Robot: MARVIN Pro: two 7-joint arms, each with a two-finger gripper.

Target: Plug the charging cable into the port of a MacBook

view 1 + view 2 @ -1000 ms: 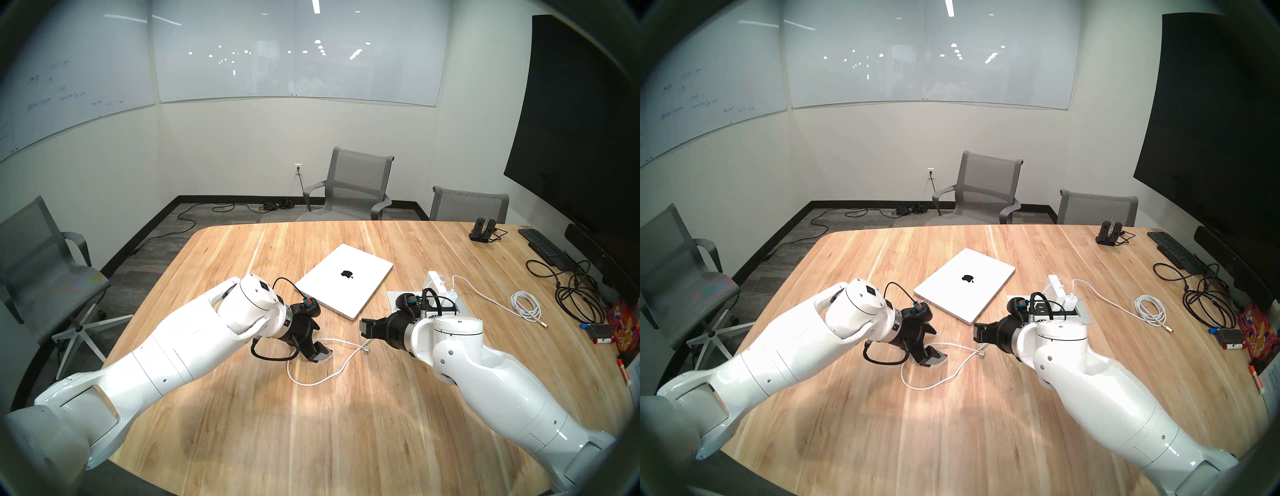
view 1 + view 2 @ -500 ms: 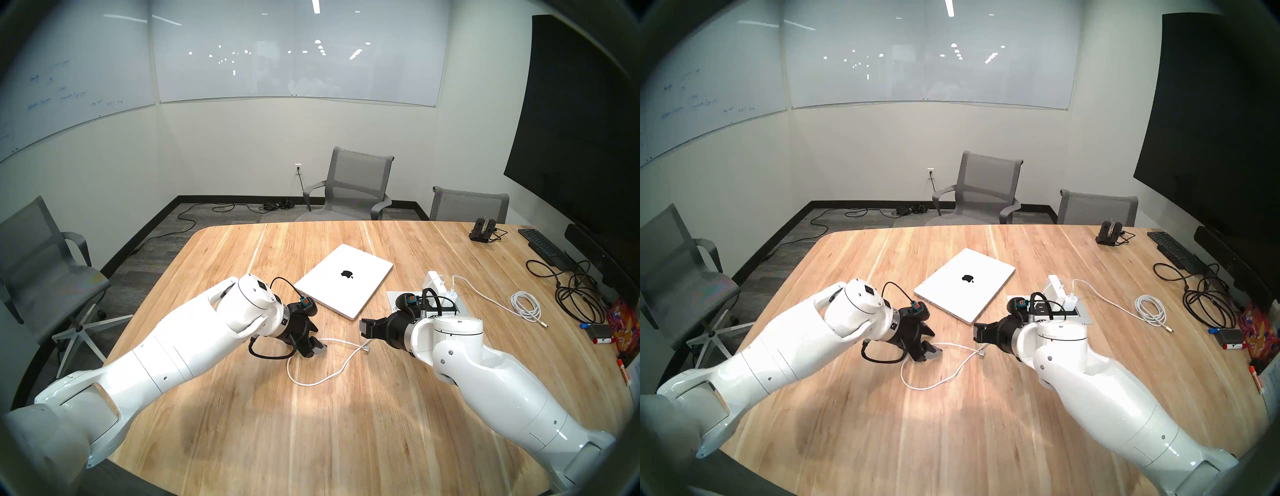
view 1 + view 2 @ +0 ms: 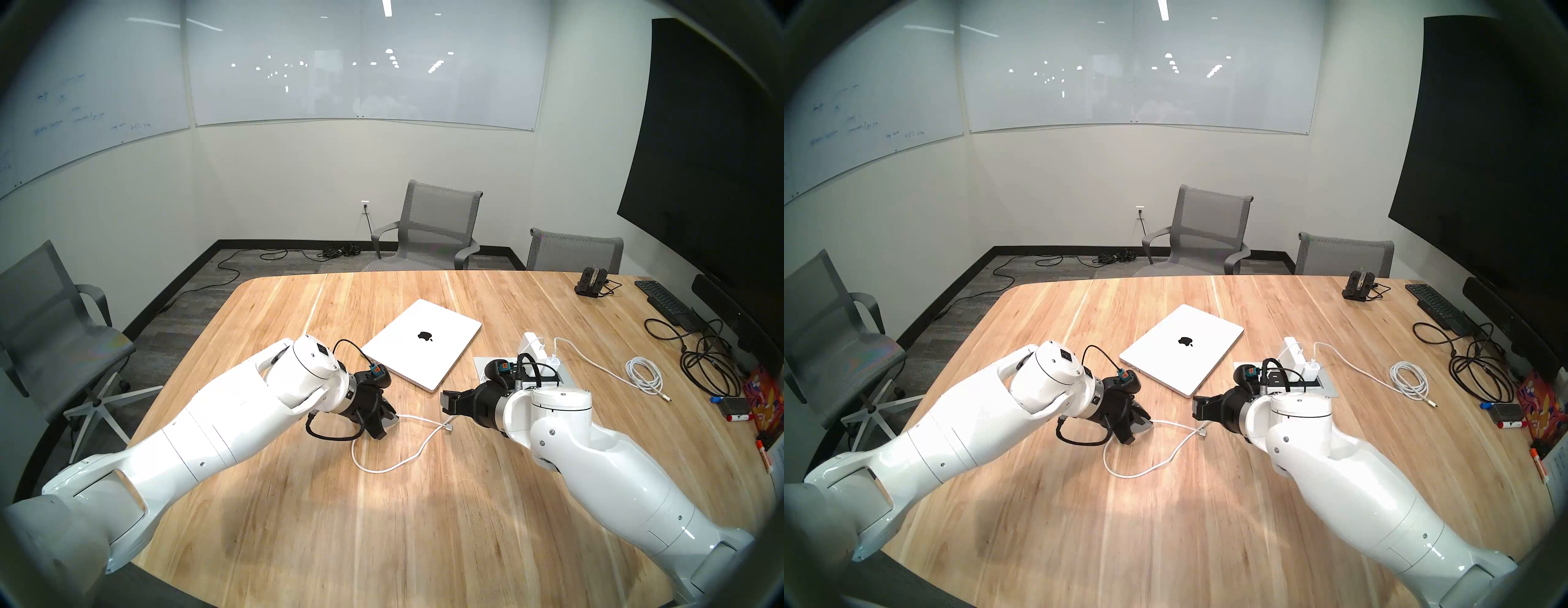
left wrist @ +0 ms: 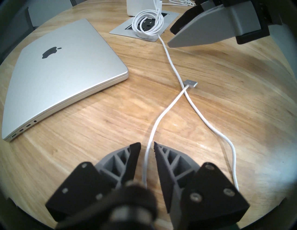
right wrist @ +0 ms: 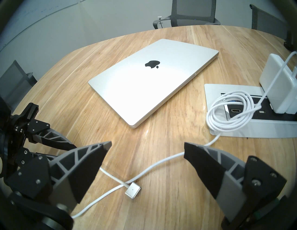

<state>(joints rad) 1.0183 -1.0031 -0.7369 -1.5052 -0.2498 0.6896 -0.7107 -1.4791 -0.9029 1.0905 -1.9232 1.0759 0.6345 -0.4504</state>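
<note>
The MacBook (image 3: pixel 422 343) lies closed and flat near the middle of the wooden counter (image 3: pixel 424 530), lid up with the black apple logo showing. In the left wrist view its port edge faces the left hand, with a row of small openings near one corner.

The charging cable (image 4: pixel 162 114) runs from a loose coil on the grey outlet plate (image 5: pixel 213 90) toward the counter's near edge, loops back and crosses over itself. Its flat silvery plug (image 4: pixel 190 83) rests on the bare wood between the two hands, apart from the MacBook and touching neither hand.

The left hand (image 4: pixel 146 147) sits low over the counter, its jaws drawn narrow with the white cord running between the dark pads (image 4: pixel 158 154). A thin gap shows on either side of the cord at the tips, so I cannot tell whether the cord is actually pinched.

The right hand (image 5: pixel 147 150) hangs above the plug with its jaws wide and nothing between them.

A white charger brick (image 5: pixel 276 83) stands in the outlet plate toward the counter's right side. Another white cable (image 3: pixel 645 375) lies in a tight bundle farther toward the right edge.
</note>
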